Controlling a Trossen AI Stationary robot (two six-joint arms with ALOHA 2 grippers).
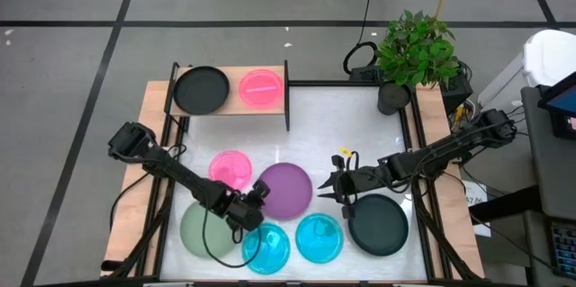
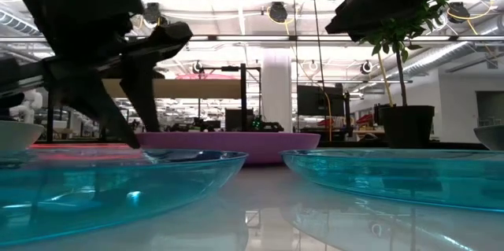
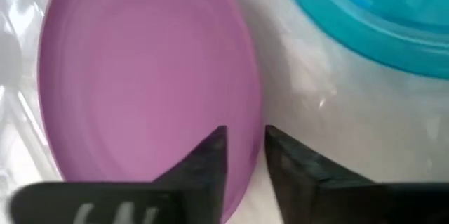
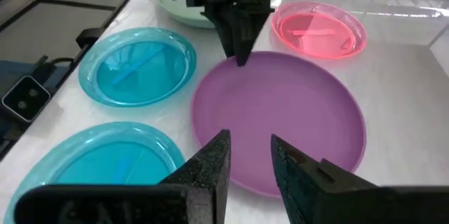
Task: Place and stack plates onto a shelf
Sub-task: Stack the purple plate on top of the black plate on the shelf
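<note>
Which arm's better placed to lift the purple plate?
Left. Its gripper already straddles the purple plate rim, one finger each side. The right gripper only hovers at the opposite edge.
</note>
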